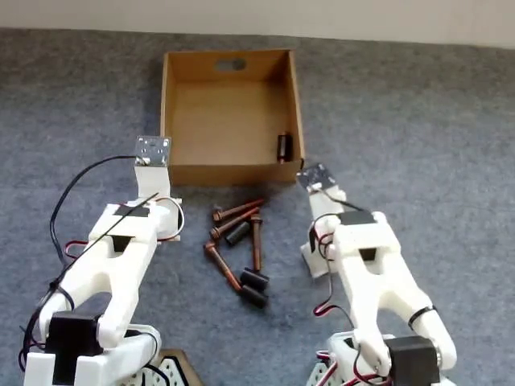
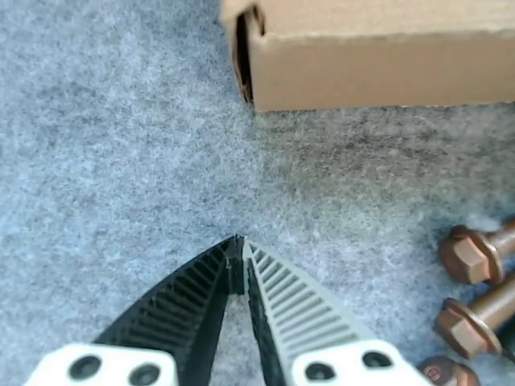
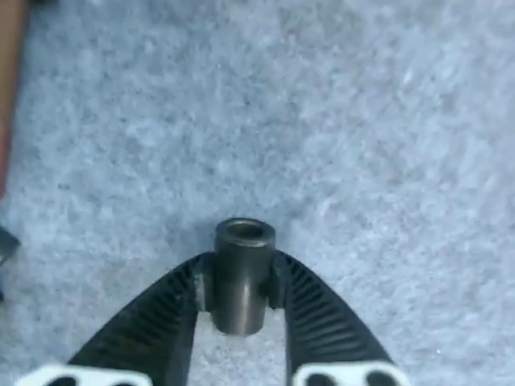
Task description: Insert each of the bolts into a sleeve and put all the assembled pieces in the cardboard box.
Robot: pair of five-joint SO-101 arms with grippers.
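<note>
From above, I see loose bolts (image 1: 237, 213) and sleeves (image 1: 253, 280) between my arms, with the cardboard box (image 1: 233, 173) beyond. Left wrist: my left gripper (image 2: 240, 256) is pressed together, the box corner ahead of it. Right wrist: my right gripper (image 3: 241, 277) pinches a black sleeve (image 3: 244, 241).

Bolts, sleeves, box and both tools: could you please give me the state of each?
left tool: shut, empty
right tool: shut on a sleeve
bolts: four, lying loose on the carpet, none in a sleeve
loose sleeves: three, lying among the bolts, empty
cardboard box: open, one dark piece inside by its wall
</note>
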